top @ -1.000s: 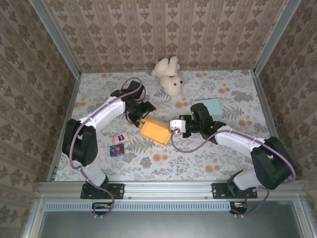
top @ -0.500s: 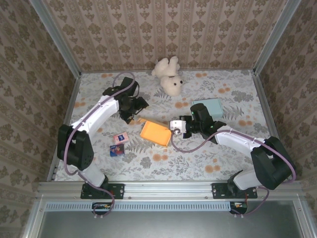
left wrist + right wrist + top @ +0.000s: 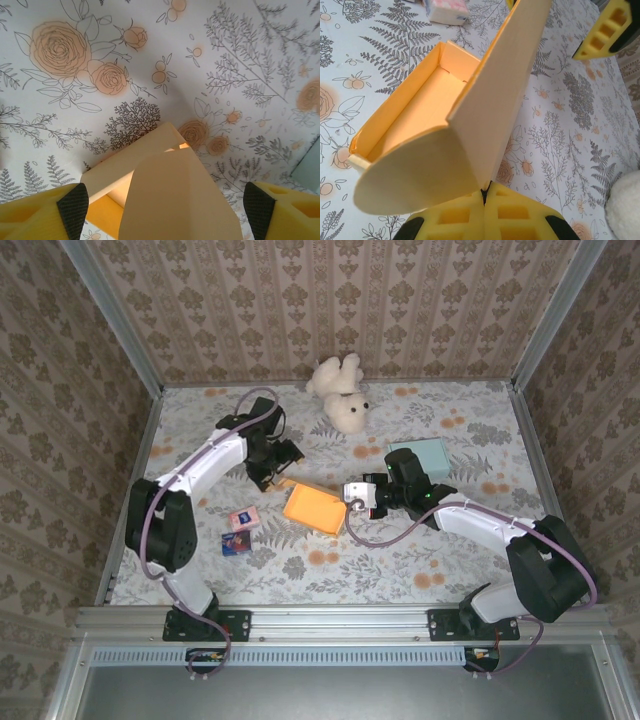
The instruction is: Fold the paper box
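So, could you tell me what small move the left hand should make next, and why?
Probably close the open left hand on the lid of the paper box. Its fingers flank the lid's edge without touching, and the right hand, shut on the lid's rounded end, holds it raised over the open box.

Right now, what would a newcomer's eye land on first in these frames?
First the orange paper box mid-table, with its pale lid flap standing up. The right gripper is shut on that flap's edge, and the left gripper hangs open over the box's other end. Next, a white teddy bear lying by the back wall.
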